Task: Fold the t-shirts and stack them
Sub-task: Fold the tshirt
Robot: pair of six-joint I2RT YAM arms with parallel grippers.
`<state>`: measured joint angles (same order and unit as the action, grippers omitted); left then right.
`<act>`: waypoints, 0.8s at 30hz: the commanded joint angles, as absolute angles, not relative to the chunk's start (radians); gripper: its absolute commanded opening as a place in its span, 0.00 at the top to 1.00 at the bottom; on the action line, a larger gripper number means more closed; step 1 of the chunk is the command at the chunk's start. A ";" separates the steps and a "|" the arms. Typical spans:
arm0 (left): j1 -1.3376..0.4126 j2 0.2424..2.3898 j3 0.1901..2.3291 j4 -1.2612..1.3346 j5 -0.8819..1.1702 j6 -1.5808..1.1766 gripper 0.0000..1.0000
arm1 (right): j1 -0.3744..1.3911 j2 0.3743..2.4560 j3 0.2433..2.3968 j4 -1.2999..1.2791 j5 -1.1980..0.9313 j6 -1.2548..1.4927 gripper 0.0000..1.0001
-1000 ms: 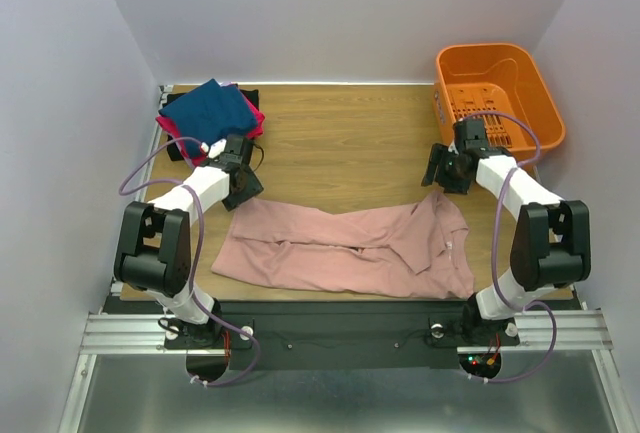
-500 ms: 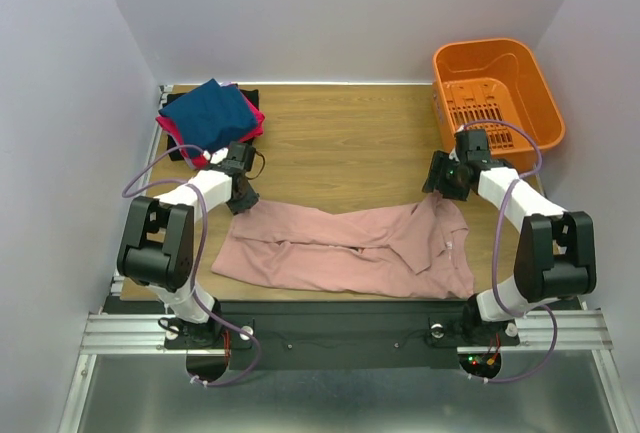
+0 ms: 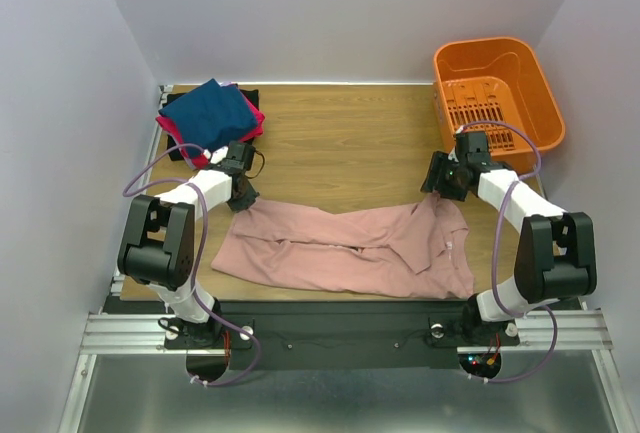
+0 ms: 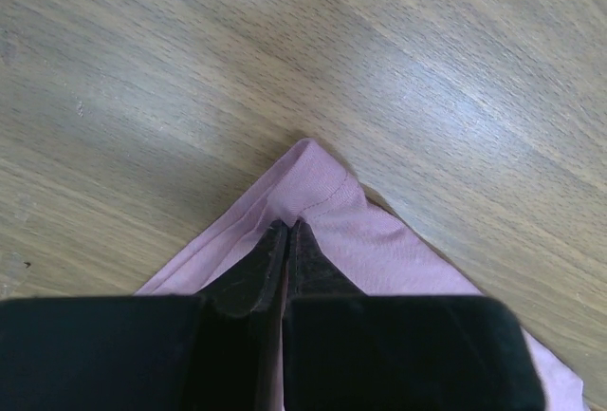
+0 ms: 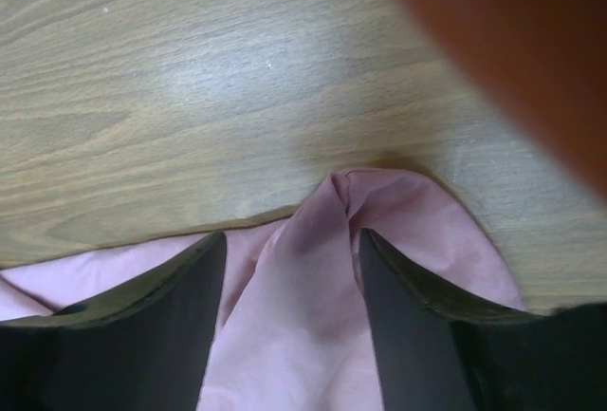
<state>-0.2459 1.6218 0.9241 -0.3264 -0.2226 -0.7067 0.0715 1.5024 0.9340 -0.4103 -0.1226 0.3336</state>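
The pink tee (image 3: 340, 248) is lying along the worktop's (image 3: 340, 143) near edge. The left gripper (image 4: 287, 233) is pinching its corner between pressed jaws. The right gripper (image 5: 289, 240) is straddling a raised fold, jaws spread. Pinch that fold deeply, then lift both ends evenly.

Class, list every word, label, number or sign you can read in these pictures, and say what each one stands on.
None can be read.
The pink shirt shows only plain cloth, with no print in any view.
A white speck on it is too small to tell.
The basket and the folded stack show no legible marks.
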 commanded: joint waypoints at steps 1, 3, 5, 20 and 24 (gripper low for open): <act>-0.235 1.612 0.927 -0.330 -0.227 -0.690 1.00 | 0.075 1.505 0.940 -0.578 -0.183 0.368 0.33; -0.235 1.612 0.933 -0.331 -0.226 -0.689 1.00 | 0.077 1.500 0.974 -0.592 -0.178 0.365 0.31; -0.233 1.615 0.934 -0.330 -0.224 -0.687 1.00 | 0.084 1.485 1.003 -0.597 -0.161 0.359 0.29; -0.215 1.647 0.928 -0.305 -0.215 -0.677 1.00 | 0.163 1.443 1.086 -0.649 -0.100 0.347 0.25; -0.193 1.660 0.930 -0.293 -0.206 -0.667 1.00 | 0.169 1.445 1.031 -0.647 -0.095 0.364 0.25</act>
